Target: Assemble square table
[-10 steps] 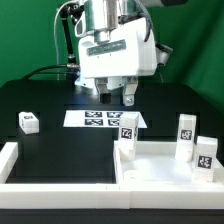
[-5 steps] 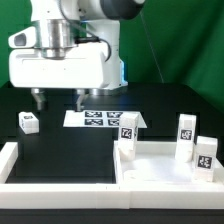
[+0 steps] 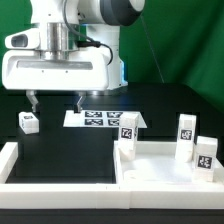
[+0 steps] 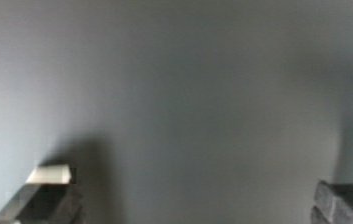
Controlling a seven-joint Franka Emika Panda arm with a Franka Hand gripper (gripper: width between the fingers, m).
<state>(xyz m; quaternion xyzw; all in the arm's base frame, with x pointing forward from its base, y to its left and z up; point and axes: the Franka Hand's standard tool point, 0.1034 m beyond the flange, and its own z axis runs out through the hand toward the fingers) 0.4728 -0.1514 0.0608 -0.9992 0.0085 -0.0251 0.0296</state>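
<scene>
Spread wide and empty, my gripper [image 3: 55, 101] hangs in the upper left of the exterior frame, above and just right of the loose leg [image 3: 28, 122] lying at mid-left. The square table top [image 3: 165, 170] sits lower right with three legs [image 3: 127, 127] already upright in its corners. I judge that loose leg is next: I should centre over it, square my fingers [image 4: 48, 176] to its sides, then descend straight.
</scene>
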